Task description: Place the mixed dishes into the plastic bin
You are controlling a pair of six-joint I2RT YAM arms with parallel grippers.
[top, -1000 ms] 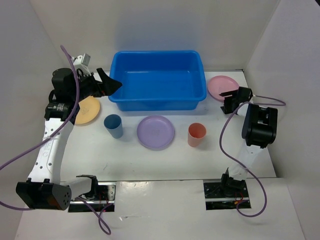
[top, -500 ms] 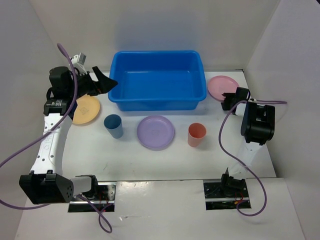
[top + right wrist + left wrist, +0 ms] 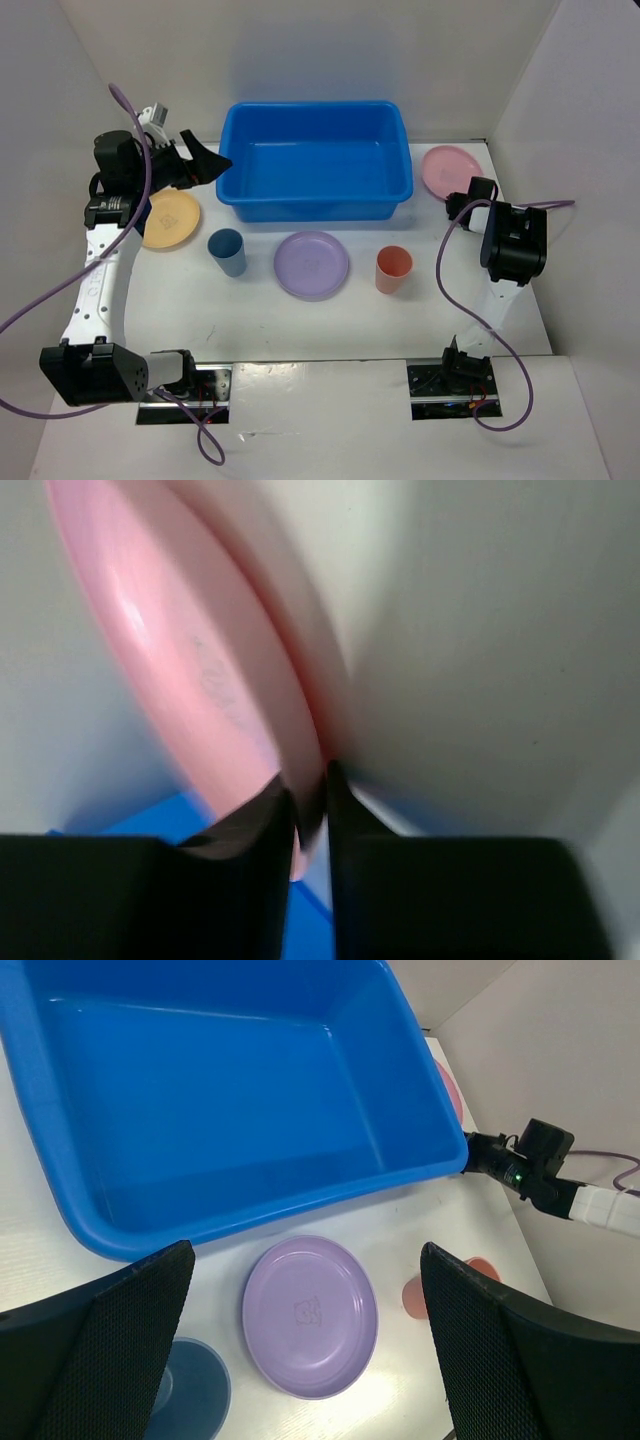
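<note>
L gripper (image 3: 207,160): spread wide, empty; bin (image 3: 220,1100) just ahead and below | R gripper (image 3: 308,790): clenched on pink plate (image 3: 190,660) rim; view blurred, plate cut off | blue cup (image 3: 195,1400), coral cup (image 3: 413,1298): half hidden behind L fingers (image 3: 120,1340); lilac plate (image 3: 310,1315) between them

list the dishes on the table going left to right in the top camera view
yellow plate → blue cup → lilac plate → coral-red cup → pink plate. The blue bin spans several of these, so it is left out.
</note>
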